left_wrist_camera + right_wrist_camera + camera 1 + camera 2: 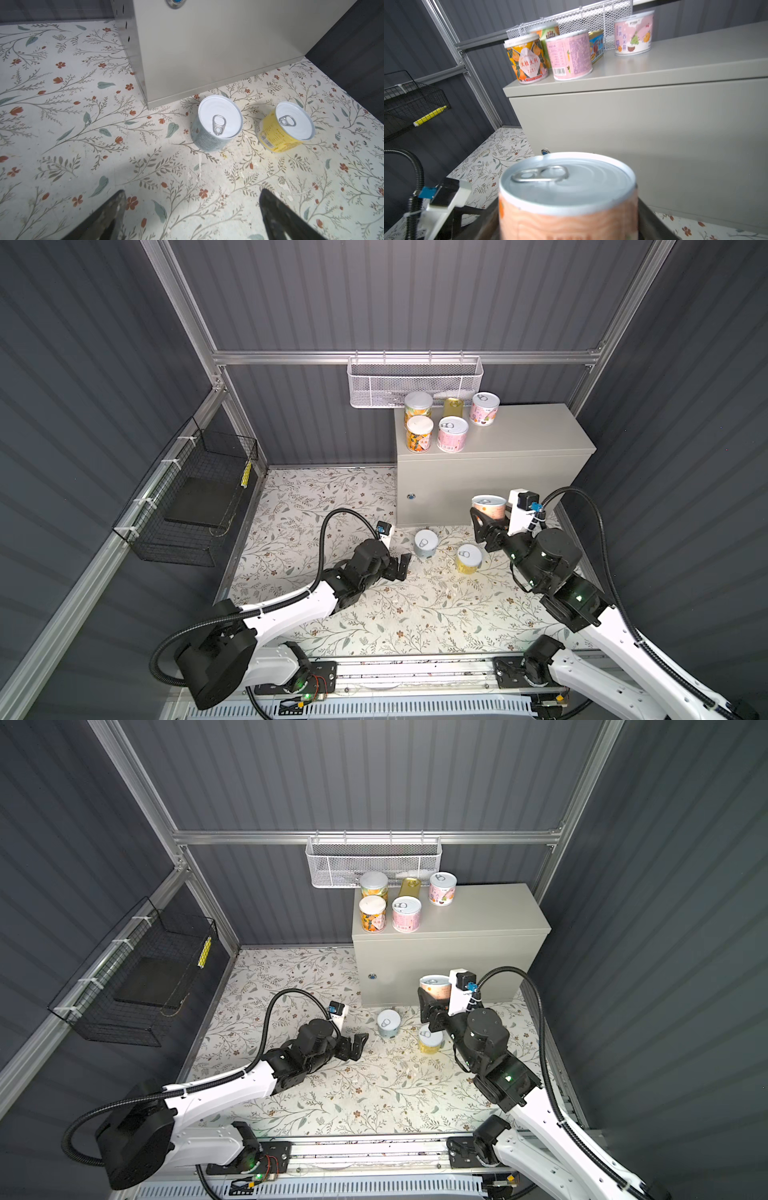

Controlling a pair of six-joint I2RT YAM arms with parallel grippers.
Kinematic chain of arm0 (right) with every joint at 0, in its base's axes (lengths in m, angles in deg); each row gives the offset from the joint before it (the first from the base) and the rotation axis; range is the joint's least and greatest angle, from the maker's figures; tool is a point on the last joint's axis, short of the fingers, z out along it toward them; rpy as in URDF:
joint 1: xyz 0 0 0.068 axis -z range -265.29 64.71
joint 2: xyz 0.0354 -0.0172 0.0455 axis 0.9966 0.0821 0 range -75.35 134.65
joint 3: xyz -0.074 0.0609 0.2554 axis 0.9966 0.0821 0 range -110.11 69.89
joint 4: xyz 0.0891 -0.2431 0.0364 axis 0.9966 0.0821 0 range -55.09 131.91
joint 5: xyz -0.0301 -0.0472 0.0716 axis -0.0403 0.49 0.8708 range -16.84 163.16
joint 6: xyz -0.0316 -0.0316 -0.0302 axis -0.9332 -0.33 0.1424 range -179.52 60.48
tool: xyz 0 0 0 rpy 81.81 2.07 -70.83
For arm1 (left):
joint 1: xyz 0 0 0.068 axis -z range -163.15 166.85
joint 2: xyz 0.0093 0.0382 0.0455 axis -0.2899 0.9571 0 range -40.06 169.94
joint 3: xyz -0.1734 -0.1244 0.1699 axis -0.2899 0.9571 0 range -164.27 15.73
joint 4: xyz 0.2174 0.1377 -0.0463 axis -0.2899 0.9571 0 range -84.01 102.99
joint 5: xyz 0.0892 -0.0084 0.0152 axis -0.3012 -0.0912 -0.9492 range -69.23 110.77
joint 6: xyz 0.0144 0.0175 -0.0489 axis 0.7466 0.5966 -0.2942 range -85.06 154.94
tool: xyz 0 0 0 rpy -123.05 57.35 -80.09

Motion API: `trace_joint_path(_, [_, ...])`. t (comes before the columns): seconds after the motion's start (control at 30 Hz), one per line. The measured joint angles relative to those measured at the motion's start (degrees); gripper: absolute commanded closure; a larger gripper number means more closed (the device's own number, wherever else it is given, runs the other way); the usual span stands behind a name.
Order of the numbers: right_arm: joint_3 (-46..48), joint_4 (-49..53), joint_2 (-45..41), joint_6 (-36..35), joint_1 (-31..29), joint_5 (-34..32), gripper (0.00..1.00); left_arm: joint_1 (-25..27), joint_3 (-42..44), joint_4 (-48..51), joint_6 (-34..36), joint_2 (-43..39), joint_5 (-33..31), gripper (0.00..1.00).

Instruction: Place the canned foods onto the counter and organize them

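Floral floor (332, 614), dark walls. Five cans (452, 434) stand on the counter (532, 427), at its left end. The right gripper (490, 519) holds a peach can (489, 506) upright before the counter's front, below its top. A grey can (425, 543) and a yellow can (468, 558) remain at the counter's foot. The left gripper (401, 566) is spread wide and empty.

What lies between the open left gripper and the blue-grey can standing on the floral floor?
Nothing. In the left wrist view, only bare, slightly scuffed floral floor separates the left gripper from the blue-grey can.
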Motion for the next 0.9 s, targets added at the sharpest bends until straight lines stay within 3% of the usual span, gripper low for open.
trace_joint_path(0.27, [-8.6, 3.7, 4.6, -0.5, 4.3, 4.0, 0.37, -0.6, 5.0, -9.8, 1.5, 2.9, 0.0, 0.0])
trace_joint_path(0.9, [-25.9, 7.7, 13.3, -3.4, 9.7, 4.2, 0.37, -0.6, 7.4, -12.3, 1.2, 1.6, -0.9, 0.0])
